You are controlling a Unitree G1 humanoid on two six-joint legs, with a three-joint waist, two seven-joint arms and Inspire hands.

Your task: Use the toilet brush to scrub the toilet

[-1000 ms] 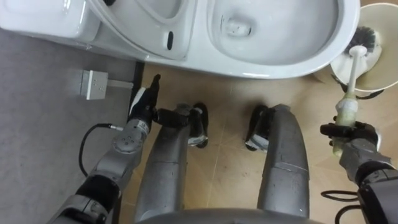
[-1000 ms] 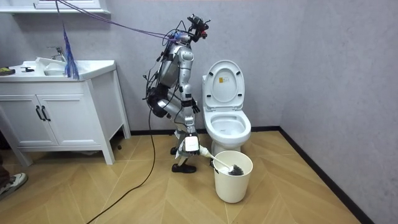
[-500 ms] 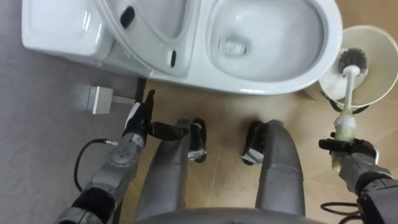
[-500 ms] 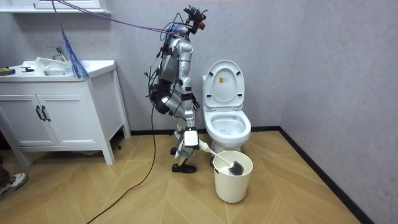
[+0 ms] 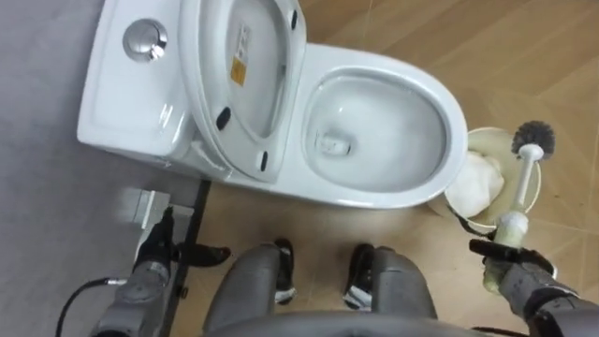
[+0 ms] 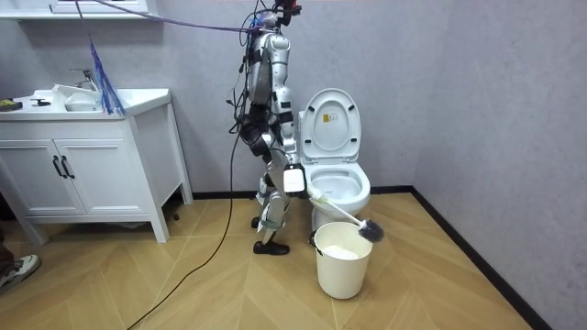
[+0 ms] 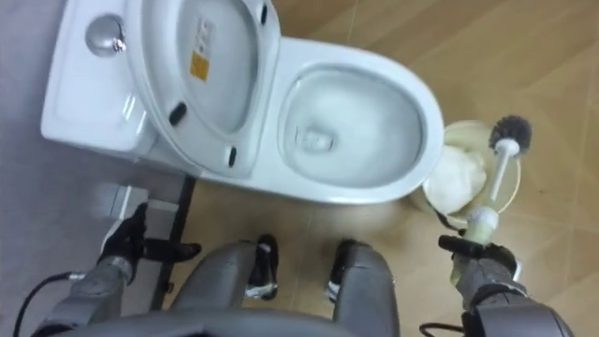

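The white toilet has its seat and lid raised, and the bowl holds clear water. My right hand is shut on the pale handle of the toilet brush. Its dark bristle head points away from me, above the far rim of the cream bucket. In the room view I stand upright beside the toilet, with the brush head just over the bucket. My left hand hangs low at the left with relaxed fingers, holding nothing.
Something white lies inside the bucket. A small white box is on the grey wall by the toilet. A white vanity cabinet stands at the room view's left, and a person's shoe shows at that edge.
I have straightened up from a bend, so the eye view now takes in the whole toilet. The brush head has come up out of the bucket.
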